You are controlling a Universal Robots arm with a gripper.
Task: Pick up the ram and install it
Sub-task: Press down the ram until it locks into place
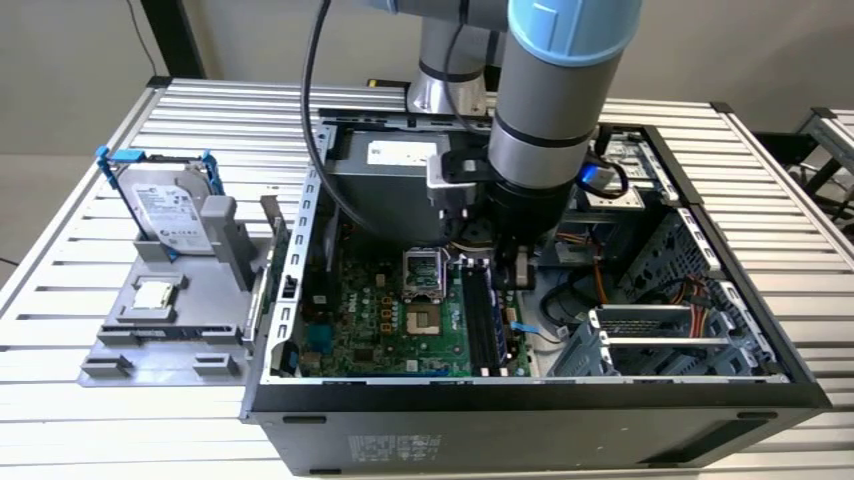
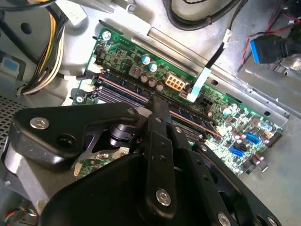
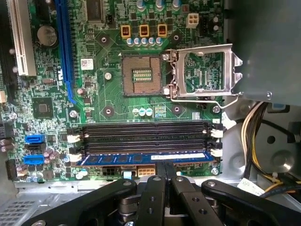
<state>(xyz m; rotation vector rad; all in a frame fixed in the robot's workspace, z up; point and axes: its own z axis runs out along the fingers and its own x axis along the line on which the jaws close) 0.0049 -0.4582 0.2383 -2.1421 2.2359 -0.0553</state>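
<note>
- Gripper [image 3: 164, 170] comes first: its fingers are drawn together, tips meeting on the top edge of the ram [image 3: 141, 158], so it is pinching or pressing the stick near its middle.
- Ram is a blue stick with dark chips, sitting along the slot [image 3: 143, 159] nearest the gripper in the first wrist view; I judge it placed but perhaps not fully seated.
- To do this step well, in my judgement: push straight down into the slot, keep the stick upright, and spread the force evenly so both ends sink together.
- Clips [image 3: 72, 158] are white; those at the ram's ends should snap inward once the stick is home, a fair check of seating.
- Risk as I see it: pressing off-centre could tilt the stick and leave 1 end high.
- Counts on the motherboard [image 3: 108, 84]: 4 long slots side by side, 1 filled with the ram, 3 black and bare [image 3: 146, 134].
- Beyond the slots sits 1 CPU socket [image 3: 142, 75] with its metal frame [image 3: 204, 70] swung open.
- Farther off, in the exterior view, the arm [image 1: 554, 90] reaches down into the case [image 1: 534, 400].
- Outside the case, on the exterior view's left, 1 hard drive [image 1: 174, 205] stands in a blue frame on a grey stand [image 1: 167, 330], with 1 small silver chip [image 1: 156, 293] below it.
</note>
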